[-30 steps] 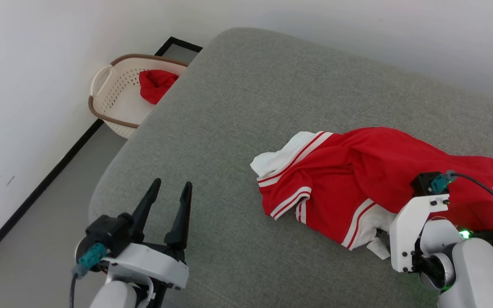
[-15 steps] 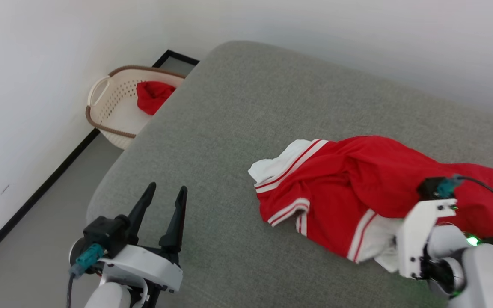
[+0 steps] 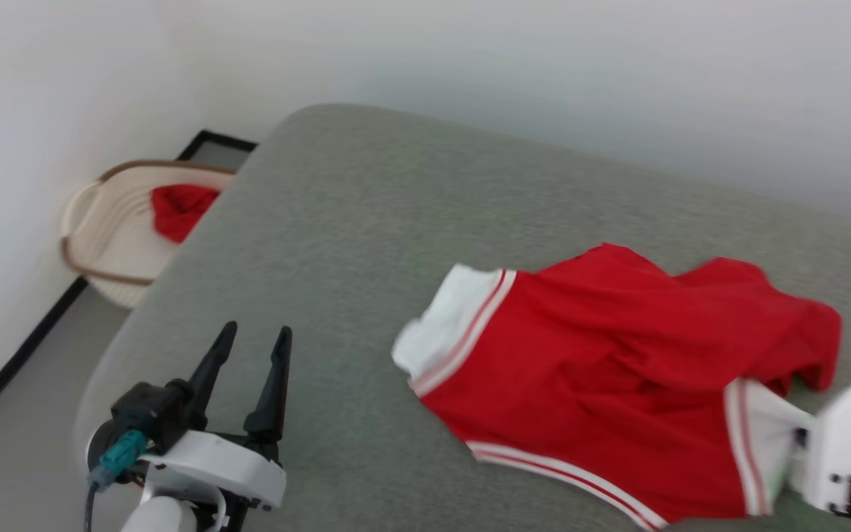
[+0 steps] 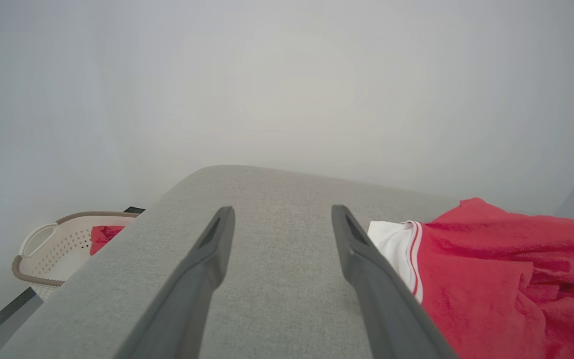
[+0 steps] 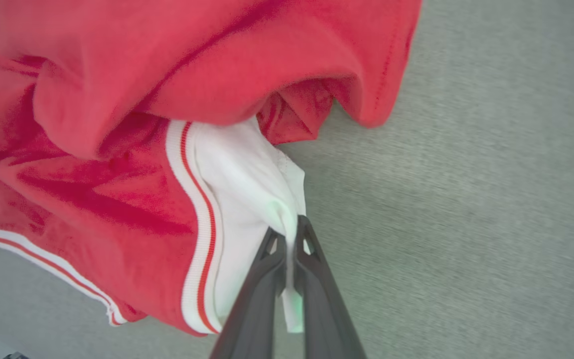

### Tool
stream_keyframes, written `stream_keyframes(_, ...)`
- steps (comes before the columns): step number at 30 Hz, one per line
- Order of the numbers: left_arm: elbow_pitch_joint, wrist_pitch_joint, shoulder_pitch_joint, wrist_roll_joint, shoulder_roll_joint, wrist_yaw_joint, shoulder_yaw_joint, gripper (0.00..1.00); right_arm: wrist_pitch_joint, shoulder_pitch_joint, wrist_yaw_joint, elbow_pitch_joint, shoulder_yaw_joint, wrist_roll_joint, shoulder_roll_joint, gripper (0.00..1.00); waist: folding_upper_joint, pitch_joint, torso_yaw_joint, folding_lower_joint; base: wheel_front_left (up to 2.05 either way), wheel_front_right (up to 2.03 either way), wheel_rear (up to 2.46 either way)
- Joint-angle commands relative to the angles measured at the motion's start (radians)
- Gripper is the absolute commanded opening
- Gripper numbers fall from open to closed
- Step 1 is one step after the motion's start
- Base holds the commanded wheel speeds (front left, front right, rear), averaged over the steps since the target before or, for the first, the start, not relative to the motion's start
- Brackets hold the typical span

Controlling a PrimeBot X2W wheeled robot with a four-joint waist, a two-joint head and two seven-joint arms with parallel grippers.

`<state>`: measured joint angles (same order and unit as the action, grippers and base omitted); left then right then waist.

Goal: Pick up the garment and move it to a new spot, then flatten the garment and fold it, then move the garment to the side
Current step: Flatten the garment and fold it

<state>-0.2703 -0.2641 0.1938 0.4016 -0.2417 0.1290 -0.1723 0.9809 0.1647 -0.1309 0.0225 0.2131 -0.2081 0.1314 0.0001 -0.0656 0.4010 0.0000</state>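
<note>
Left tool: dark tapered fingers, white housing, teal connector, black cable.

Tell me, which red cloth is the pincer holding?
The garment with striped white trim, on the grey cushion: the right pincer pinches its white corner. The plain red cloth lies apart in the basket.

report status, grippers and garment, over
Right gripper shut on white corner of garment. Left gripper open, empty, above grey cushion. Garment rumpled, not flattened. Basket far left, apart.

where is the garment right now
In the head view the garment lies on the right half of the grey cushion, its white corner pinched in the right gripper, apart from the open left gripper.
</note>
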Motion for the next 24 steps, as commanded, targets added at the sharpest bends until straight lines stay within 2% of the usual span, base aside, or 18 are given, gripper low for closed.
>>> stream_keyframes(1,0.005,0.0,-0.014,-0.016,-0.004,0.002,0.007,1.0,-0.006,-0.02,0.0,-0.006,0.031,0.009,0.017,0.0,-0.0001,0.016,-0.075,0.0,0.0,0.0,0.0)
stream_keyframes(8,0.011,0.0,-0.019,-0.018,-0.008,0.002,0.013,1.0,-0.025,-0.048,0.0,0.002,0.143,0.02,0.064,0.0,-0.0001,0.023,-0.151,0.0,0.0,0.0,0.0)
stream_keyframes(16,0.006,0.0,-0.015,-0.012,-0.01,0.002,0.003,1.0,-0.074,-0.029,0.0,0.077,0.245,0.035,0.075,0.01,-0.0001,0.02,-0.195,0.0,0.0,0.0,0.0)
stream_keyframes(17,0.003,0.0,-0.013,-0.01,-0.012,0.002,0.001,1.0,-0.088,-0.024,0.0,0.096,0.247,0.034,0.077,0.12,-0.0001,0.021,-0.198,0.0,0.0,0.0,0.0)
stream_keyframes(18,0.0,0.0,-0.013,-0.008,-0.014,0.002,0.0,1.0,-0.104,-0.018,0.0,0.114,0.245,0.033,0.078,0.4,-0.0001,0.022,-0.202,0.0,0.0,0.0,0.0)
stream_keyframes(19,-0.001,0.0,-0.014,-0.007,-0.016,0.002,0.001,1.0,-0.121,-0.009,0.0,0.133,0.24,0.029,0.078,1.0,-0.0001,0.023,-0.207,0.0,0.0,0.0,0.0)
stream_keyframes(24,-0.008,0.0,-0.025,-0.002,-0.027,0.002,-0.008,1.0,-0.193,0.027,0.0,0.203,0.205,0.024,0.087,1.0,-0.0001,0.036,-0.231,0.0,0.0,0.0,0.0)
